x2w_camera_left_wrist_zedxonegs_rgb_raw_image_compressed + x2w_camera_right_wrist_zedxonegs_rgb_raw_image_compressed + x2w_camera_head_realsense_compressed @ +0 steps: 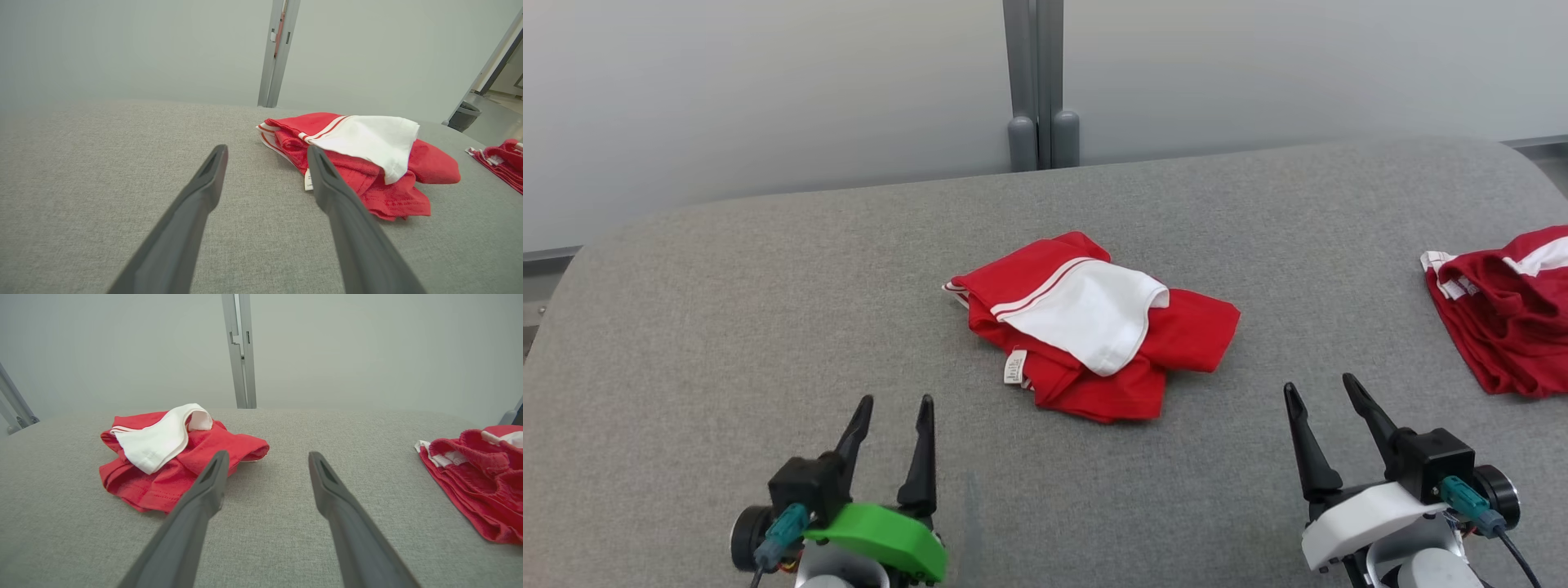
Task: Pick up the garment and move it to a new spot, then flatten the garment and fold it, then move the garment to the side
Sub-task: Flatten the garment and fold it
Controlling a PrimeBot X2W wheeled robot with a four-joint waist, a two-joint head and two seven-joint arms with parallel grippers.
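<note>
A red garment (1094,335) with a white panel and white stripes lies crumpled in the middle of the grey table (768,310). It also lies right of centre in the left wrist view (367,163) and at the left in the right wrist view (171,457). My left gripper (896,404) stands open near the table's front left, short of the garment, with nothing between its fingers. Near the front right my right gripper (1321,385) is open and empty too, below and right of the garment.
A second red and white garment (1511,310) lies bunched at the table's right edge, seen too in the right wrist view (478,477). A grey post (1041,82) and pale wall panels stand behind the table's rounded far edge.
</note>
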